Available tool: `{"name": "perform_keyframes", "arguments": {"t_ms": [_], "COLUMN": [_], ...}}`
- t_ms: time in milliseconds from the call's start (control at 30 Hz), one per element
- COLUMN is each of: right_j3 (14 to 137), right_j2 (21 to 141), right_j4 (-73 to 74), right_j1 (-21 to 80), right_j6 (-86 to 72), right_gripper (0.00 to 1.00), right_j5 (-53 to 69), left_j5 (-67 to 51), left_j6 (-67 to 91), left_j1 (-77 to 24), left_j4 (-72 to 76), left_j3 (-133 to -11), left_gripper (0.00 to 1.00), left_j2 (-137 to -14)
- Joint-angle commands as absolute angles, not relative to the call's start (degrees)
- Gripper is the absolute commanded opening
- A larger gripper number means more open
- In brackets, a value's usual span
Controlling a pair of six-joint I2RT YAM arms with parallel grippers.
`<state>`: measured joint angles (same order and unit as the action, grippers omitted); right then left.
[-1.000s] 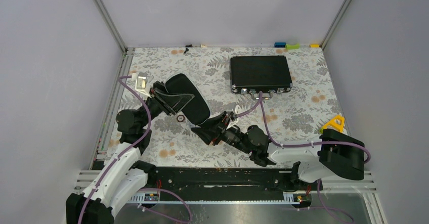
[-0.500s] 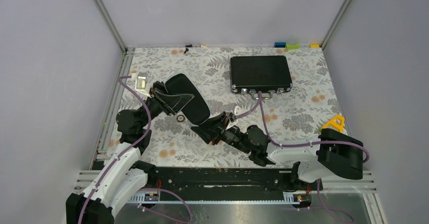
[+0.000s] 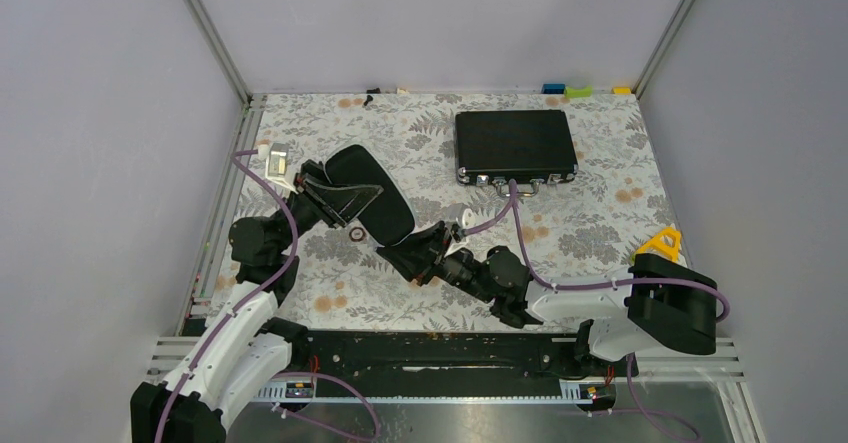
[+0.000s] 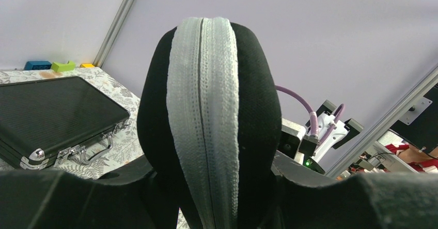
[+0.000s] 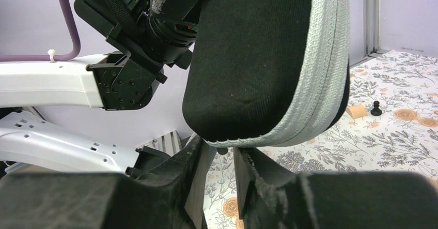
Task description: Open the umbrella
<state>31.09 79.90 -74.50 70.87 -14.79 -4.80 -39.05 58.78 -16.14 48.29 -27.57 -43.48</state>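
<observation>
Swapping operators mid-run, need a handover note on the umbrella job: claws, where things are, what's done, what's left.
Claws: the left claw is shut on the black oval case, holding it up off the table. The right claw is open, jaws either side of the zip pull just below the case's lower end, right under the grey zip; nothing pinched yet.
Things: umbrella not in view. The black briefcase lies closed at the back.
Done: case lifted, zip end presented to the right claw.
Left: zip is shut. Probably grip the pull, unzip, look for the umbrella, open it.
</observation>
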Motion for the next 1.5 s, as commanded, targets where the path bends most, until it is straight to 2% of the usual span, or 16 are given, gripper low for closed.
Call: {"name": "perform_keyframes", "arguments": {"t_ms": [0,133,300,1000,1467], "right_j3": [34.14,34.00,33.30,31.68,30.07], "right_j2": [80.43,80.57,80.25,76.09,76.77], "right_j4": [-78.88,-78.93,-79.37,-71.03,-68.46], "right_j1": [71.37,71.37,71.44,71.56,71.99], "right_j6": [-12.79,-12.79,-12.75,-13.04,-13.86], "right_gripper": [0.28,0.18,0.00,0.00,0.00], "right_j5": [-3.83,-3.91,-4.75,-12.52,-12.85], "left_j5": [-38.67,-38.83,-38.96,-37.14,-35.99], "left_j6": [59.56,59.59,59.68,56.95,57.61], "left_j1": [-15.93,-15.90,-15.95,-13.18,-9.81], "left_j4": [54.94,55.00,55.00,49.20,49.57], "left_j3": [-28.13,-28.12,-28.22,-28.83,-28.13], "left_gripper": [0.00,0.00,0.00,0.00,0.00], "left_j2": [-43.04,-43.06,-43.18,-42.32,-41.26]}}
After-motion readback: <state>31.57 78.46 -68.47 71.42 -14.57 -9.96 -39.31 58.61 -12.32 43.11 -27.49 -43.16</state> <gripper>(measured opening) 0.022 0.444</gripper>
